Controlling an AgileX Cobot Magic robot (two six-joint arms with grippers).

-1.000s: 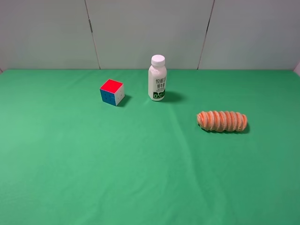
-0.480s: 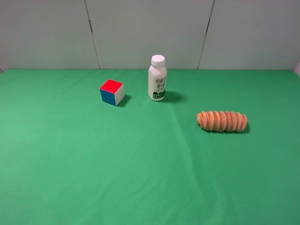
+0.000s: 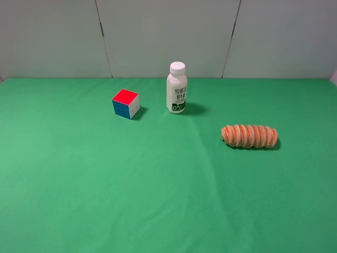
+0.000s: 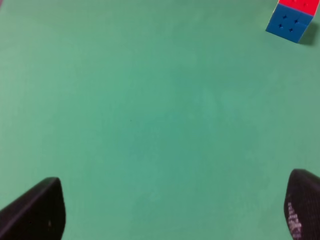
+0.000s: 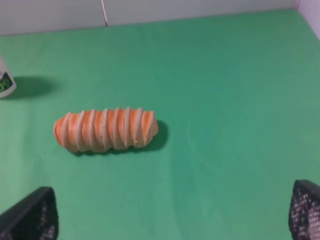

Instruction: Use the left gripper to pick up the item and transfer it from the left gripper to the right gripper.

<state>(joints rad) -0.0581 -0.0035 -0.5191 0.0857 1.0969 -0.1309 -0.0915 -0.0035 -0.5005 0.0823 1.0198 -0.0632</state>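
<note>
The item, an orange-brown ridged roll, lies on its side on the green cloth at the right; it also shows in the right wrist view. No arm shows in the exterior high view. In the left wrist view my left gripper is open and empty, its black fingertips wide apart over bare cloth, far from the roll. In the right wrist view my right gripper is open and empty, its fingertips wide apart, with the roll lying ahead of it and apart from it.
A red-blue-white puzzle cube sits at the back left; it also shows in the left wrist view. A white milk bottle stands upright at the back middle. Grey wall panels close the far edge.
</note>
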